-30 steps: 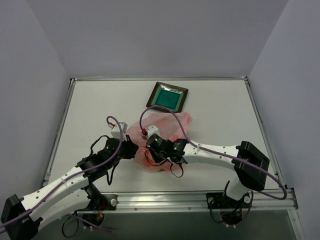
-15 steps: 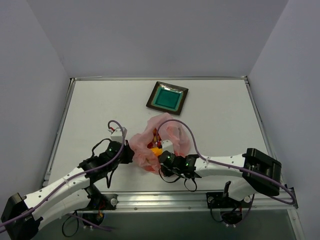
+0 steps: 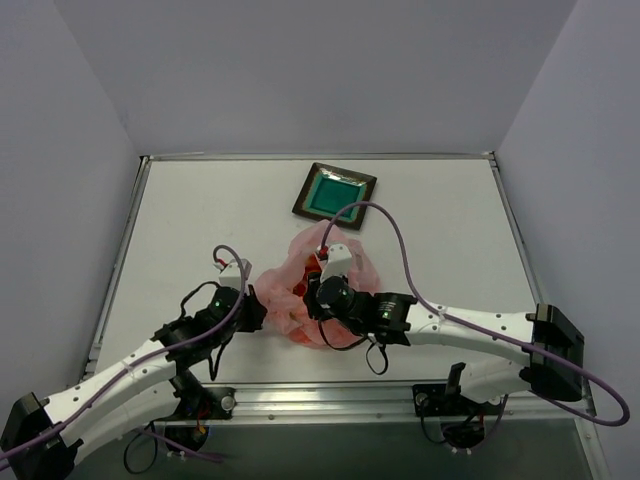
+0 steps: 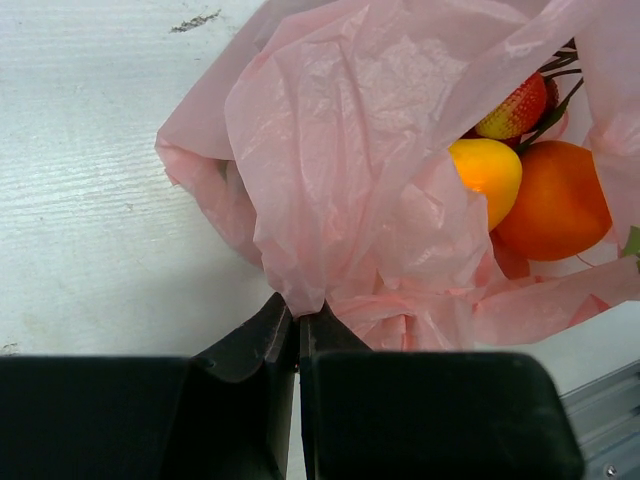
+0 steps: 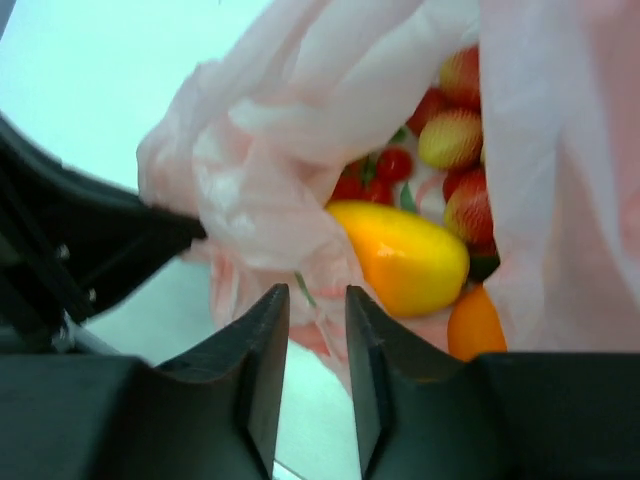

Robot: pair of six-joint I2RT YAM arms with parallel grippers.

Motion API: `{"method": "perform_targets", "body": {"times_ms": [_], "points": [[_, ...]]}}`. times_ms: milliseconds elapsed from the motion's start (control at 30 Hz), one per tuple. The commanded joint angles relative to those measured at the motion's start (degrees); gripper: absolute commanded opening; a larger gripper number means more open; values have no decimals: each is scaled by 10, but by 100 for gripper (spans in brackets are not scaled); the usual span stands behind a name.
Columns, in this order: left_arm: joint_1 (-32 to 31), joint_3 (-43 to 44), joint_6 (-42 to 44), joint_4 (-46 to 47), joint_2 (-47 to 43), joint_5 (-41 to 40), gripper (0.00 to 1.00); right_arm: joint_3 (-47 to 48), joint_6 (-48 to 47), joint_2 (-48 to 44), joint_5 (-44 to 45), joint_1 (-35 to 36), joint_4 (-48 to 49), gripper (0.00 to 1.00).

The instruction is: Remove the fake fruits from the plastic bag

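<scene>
Pale translucent pink all over the plastic bag [image 4: 340,190]. Inside, the mango [image 5: 405,255] glows yellow, shading to orange at its tip. The orange [image 4: 555,200] is deep, even orange, and the strawberries [image 5: 452,138] run red into yellow. The small red pieces [image 5: 375,170] carry green leaves. The plate [image 3: 335,195] is teal, dark-rimmed, on a white table [image 3: 200,220]. The left gripper [image 4: 298,340] and right gripper [image 5: 315,300] are both black.

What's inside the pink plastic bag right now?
A yellow mango, an orange, strawberries and small red pieces show through the opening; anything deeper is covered by the bag.
</scene>
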Motion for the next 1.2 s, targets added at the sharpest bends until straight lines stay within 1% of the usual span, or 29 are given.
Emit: {"method": "perform_targets", "body": {"times_ms": [0, 100, 200, 267, 300, 367, 400, 433, 467, 500, 533, 567, 700, 767, 833, 867, 900, 967, 1000, 1067, 1100, 1167], "points": [[1, 14, -1, -14, -24, 4, 2, 36, 19, 48, 104, 0, 0, 19], [1, 28, 9, -22, -55, -1, 2, 44, 18, 84, 110, -14, 4, 14], [1, 33, 15, -34, -70, -7, 2, 27, 24, 99, 88, -39, 6, 14], [1, 32, 14, -37, -72, -6, 2, 8, 35, 101, 77, -47, 16, 16], [1, 30, 13, -39, -73, -5, 2, 3, 39, 103, 73, -50, 19, 22], [1, 32, 12, -46, -78, -5, 2, -3, 35, 110, 58, -47, 37, 31], [1, 33, 12, -53, -80, -5, 2, -3, 20, 113, 50, -42, 46, 39], [1, 36, 12, -61, -85, -5, 2, -2, -2, 118, 22, -40, 60, 42], [1, 39, 13, -68, -87, -7, 2, 3, -44, 120, 12, -39, 59, 45], [1, 42, 14, -82, -89, -9, 2, 14, -61, 121, 8, -37, 56, 50], [1, 48, 17, -89, -93, -10, 2, 17, -79, 120, -1, -38, 53, 52], [1, 49, 18, -97, -96, -12, 2, 22, -118, 120, -28, -40, 48, 53], [1, 55, 18, -105, -107, -15, 2, 37, -203, 130, -93, -67, 38, 53], [1, 62, 17, -108, -108, -18, 2, 45, -220, 144, -109, -93, 33, 50], [1, 70, 21, -117, -108, -21, 2, 56, -230, 159, -120, -104, 33, 44], [1, 76, 22, -120, -108, -22, 2, 60, -233, 167, -133, -110, 31, 43], [1, 78, 25, -127, -108, -25, 2, 66, -236, 177, -167, -111, 26, 42], [1, 81, 26, -134, -108, -24, 2, 74, -243, 202, -192, -98, 19, 45], [1, 81, 26, -136, -106, -25, 2, 73, -246, 208, -212, -91, 19, 48], [1, 78, 24, -137, -108, -20, 2, 68, -251, 221, -215, -77, 21, 53], [1, 76, 21, -138, -109, -20, 2, 66, -250, 222, -225, -76, 21, 58], [1, 73, 19, -139, -112, -20, 2, 60, -245, 221, -225, -76, 28, 60]]}}
